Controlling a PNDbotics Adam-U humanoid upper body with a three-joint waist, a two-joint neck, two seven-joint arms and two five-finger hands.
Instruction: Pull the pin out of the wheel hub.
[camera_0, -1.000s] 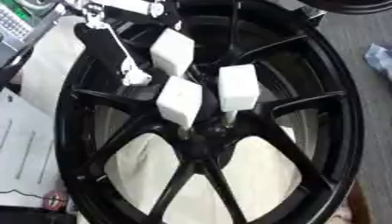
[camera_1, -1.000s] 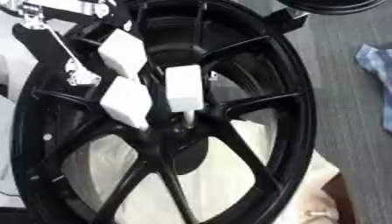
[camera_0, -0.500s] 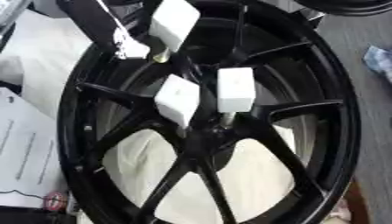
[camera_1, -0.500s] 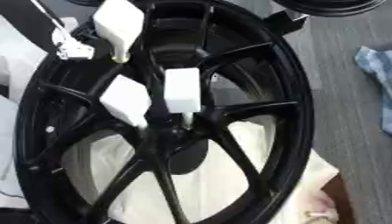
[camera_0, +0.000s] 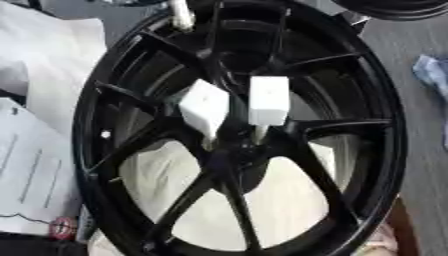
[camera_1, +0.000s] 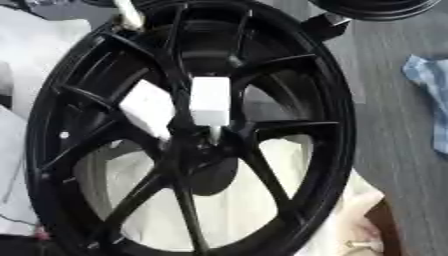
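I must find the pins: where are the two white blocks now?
In both views, the two white blocks stand side by side at the middle of the black wheel.

A vehicle workshop or wheel-testing lab is suggested. A large black spoked wheel (camera_0: 236, 135) fills the view, with two white block-topped pins (camera_0: 268, 100) seated at its hub. The rim of a second black wheel (camera_1: 376, 9) is seen at the far right corner. Grey carpet-like floor (camera_1: 394, 125) lies to the right, with a blue cloth (camera_1: 427, 75) on it. White sheets (camera_0: 35, 165) are spread under and beside the wheel on the left.
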